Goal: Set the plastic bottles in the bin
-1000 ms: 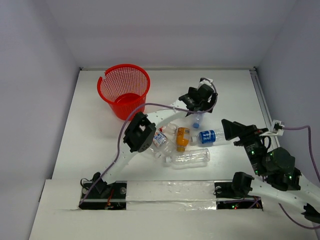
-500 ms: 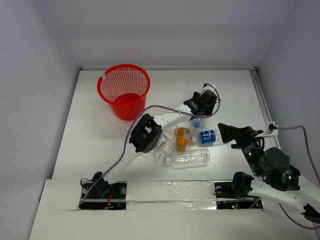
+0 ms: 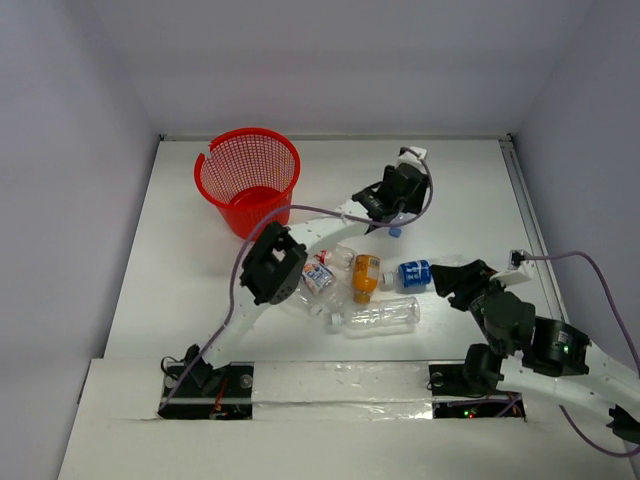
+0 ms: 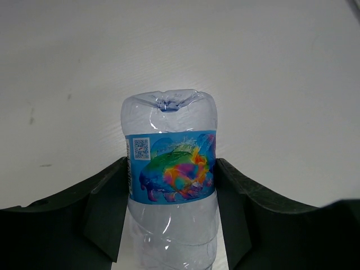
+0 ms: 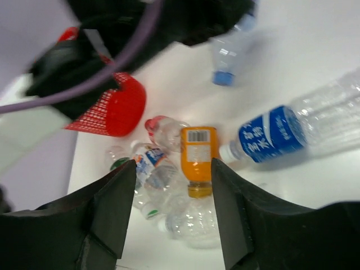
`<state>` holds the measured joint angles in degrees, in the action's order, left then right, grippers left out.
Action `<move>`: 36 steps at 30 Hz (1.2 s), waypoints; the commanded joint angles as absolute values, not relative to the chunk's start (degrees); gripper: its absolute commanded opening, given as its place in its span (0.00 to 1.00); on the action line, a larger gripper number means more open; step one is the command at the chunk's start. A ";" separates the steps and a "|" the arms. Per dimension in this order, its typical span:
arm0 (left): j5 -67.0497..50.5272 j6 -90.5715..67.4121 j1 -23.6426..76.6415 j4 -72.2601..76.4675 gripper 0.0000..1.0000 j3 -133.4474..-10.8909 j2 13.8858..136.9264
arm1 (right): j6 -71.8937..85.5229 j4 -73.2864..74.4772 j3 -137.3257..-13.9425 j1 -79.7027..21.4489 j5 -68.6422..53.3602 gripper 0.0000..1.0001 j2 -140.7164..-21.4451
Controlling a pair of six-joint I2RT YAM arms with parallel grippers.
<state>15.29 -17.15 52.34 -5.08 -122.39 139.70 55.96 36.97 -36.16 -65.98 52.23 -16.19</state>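
Once my left gripper [image 4: 171, 169] had closed on the rainbow-label bottle [image 4: 170, 121] — right gripper [image 5: 174, 166] spread, empty — I judged it ready for the bin [image 3: 265, 210].

Clear, glossy plastic bottle [image 4: 170, 225], shiny printed label [image 4: 171, 166] — red plastic mesh bin [image 3: 248, 180], matt white table [image 4: 281, 67]

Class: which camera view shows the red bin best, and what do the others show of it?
The top external view: the red bin stands whole, rim and mesh clear to see. The right wrist view shows only part of its mesh wall behind the left arm. The left wrist view shows none.
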 commanded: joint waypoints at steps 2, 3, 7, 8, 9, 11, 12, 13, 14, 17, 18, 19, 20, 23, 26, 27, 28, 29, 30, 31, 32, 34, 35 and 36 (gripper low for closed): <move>13.89 -16.96 51.24 7.72 0.50 -109.75 116.40 | 67.93 47.37 -37.88 -65.92 56.60 0.58 -16.00; 13.97 -16.96 51.24 12.17 0.51 -106.21 112.89 | 68.46 47.72 -37.79 -65.92 56.34 0.58 -16.34; 15.03 -17.93 51.24 22.22 0.51 -88.36 93.40 | 73.81 50.27 -37.79 -65.92 55.11 0.57 -20.46; 15.46 -17.84 51.24 23.72 0.51 -85.37 90.56 | 74.87 51.06 -38.66 -65.92 55.11 0.58 -21.61; 15.82 -17.93 51.24 25.99 0.51 -79.95 87.66 | 76.01 52.89 -39.19 -65.92 55.28 0.61 -22.84; 18.79 -17.84 51.24 28.03 0.51 -72.30 79.57 | 79.88 54.57 -40.42 -65.22 56.42 0.74 -26.53; 19.77 -17.75 50.72 30.04 0.51 -70.07 76.84 | 80.24 54.32 -40.95 -63.56 55.90 0.77 -27.59; 20.99 -17.67 50.71 31.02 0.51 -67.79 71.86 | 79.11 53.62 -41.39 -62.33 53.81 0.80 -29.69; 23.09 -17.49 50.10 31.63 0.51 -63.94 69.63 | 78.14 52.92 -41.66 -60.92 52.48 0.86 -30.75; 26.53 -17.75 49.05 32.25 0.51 -59.52 61.19 | 74.45 51.68 -41.84 -53.02 48.35 0.94 -33.04; 27.15 -17.84 48.52 32.52 0.51 -56.80 59.17 | 72.70 50.20 -41.84 -50.74 47.56 0.95 -33.22; 27.77 -18.10 48.52 32.61 0.51 -55.47 55.32 | 68.86 48.97 -41.57 -48.28 44.68 0.96 -33.22; 28.30 -18.54 48.52 32.61 0.52 -54.33 53.63 | 66.38 47.39 -41.31 -42.86 42.56 0.97 -33.40; 29.43 -19.25 47.99 31.29 0.52 -50.81 47.65 | 59.34 41.76 -39.38 -31.52 33.95 0.99 -36.81; 31.63 -18.90 47.99 30.41 0.53 -47.29 42.64 | 55.38 35.77 -37.71 -23.04 26.30 1.00 -43.58; 31.99 -18.20 47.99 30.41 0.53 -46.68 41.50 | 55.11 33.51 -37.53 -21.90 25.06 1.00 -46.55; 32.78 -17.32 47.47 30.32 0.52 -45.97 39.31 | 55.28 31.57 -37.70 -19.97 22.53 1.00 -47.71; 33.13 -17.31 47.46 30.50 0.53 -45.97 38.24 | 55.28 31.55 -37.88 -19.95 20.93 1.00 -48.77; 33.40 -16.36 47.46 30.67 0.53 -45.44 37.36 | 55.28 30.16 -38.23 -19.43 19.70 1.00 -49.74; 33.49 -15.91 47.46 30.76 0.53 -45.35 35.87 | 55.89 30.23 -38.84 -18.81 18.99 1.00 -51.75; 33.75 -15.65 47.46 30.67 0.53 -45.35 35.16 | 56.07 30.32 -39.54 -18.81 19.16 1.00 -52.64; 33.58 -15.38 47.46 29.97 0.53 -45.44 34.11 | 56.08 31.02 -41.30 -16.89 17.59 1.00 -54.83; 33.40 -15.38 47.46 29.88 0.53 -45.27 33.14 | 56.34 31.55 -41.83 -16.88 17.58 1.00 -56.93; 33.49 -15.38 47.46 29.71 0.53 -44.65 32.61 | 56.69 32.51 -42.36 -16.88 17.67 1.00 -57.91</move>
<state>32.75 -16.73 47.75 27.66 -45.36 34.13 57.34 34.87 -38.92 -17.85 20.88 -55.70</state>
